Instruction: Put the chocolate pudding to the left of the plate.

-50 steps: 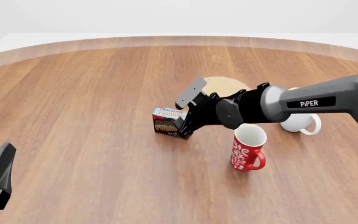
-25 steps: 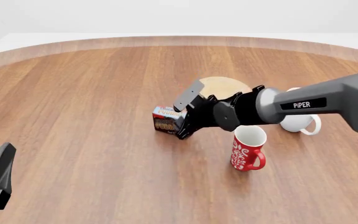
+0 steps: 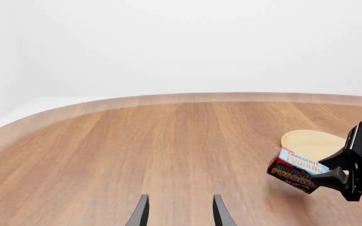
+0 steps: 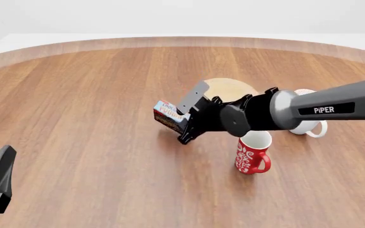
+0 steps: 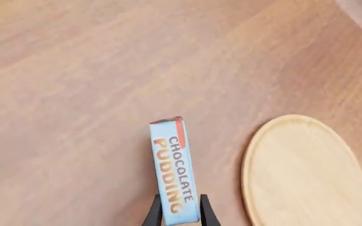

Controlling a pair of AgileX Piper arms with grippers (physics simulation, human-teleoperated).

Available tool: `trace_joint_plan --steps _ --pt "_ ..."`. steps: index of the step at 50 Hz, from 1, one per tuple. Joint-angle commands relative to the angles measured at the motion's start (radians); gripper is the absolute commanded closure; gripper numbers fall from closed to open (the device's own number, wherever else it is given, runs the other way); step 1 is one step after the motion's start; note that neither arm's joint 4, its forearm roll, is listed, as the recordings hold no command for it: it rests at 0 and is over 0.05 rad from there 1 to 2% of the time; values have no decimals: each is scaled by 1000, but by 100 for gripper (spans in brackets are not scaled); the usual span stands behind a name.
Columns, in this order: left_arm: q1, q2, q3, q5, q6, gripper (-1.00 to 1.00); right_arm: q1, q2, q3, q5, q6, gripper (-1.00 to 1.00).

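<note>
Left of the plate (image 4: 228,89), the right arm reaches across, its end effector (image 4: 184,120) gripping the tilted pudding (image 4: 169,115) above the surface (image 4: 74,95), long axis along the fingers; left end effector (image 3: 179,212) open.

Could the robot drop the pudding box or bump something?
Maybe. The right gripper pinches only one end of the chocolate pudding, which hangs tilted above the table, so it might slip or twist loose. The red mug stands right under the right arm, so a low move could knock it. The box could also land touching the plate.
</note>
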Motion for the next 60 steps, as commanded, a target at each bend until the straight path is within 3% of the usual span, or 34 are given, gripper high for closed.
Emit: trace_joint_plan --steps 1,18,29,60 --pt "0 0 0 0 0 -100 11 -77 20 39 15 100" --pt "0 0 0 0 0 -100 7 -163 -69 159 -1 100" --pt "0 0 0 0 0 -100 -22 -158 -184 261 -46 100" --pt "0 0 0 0 0 -100 -46 107 -632 462 -111 100"
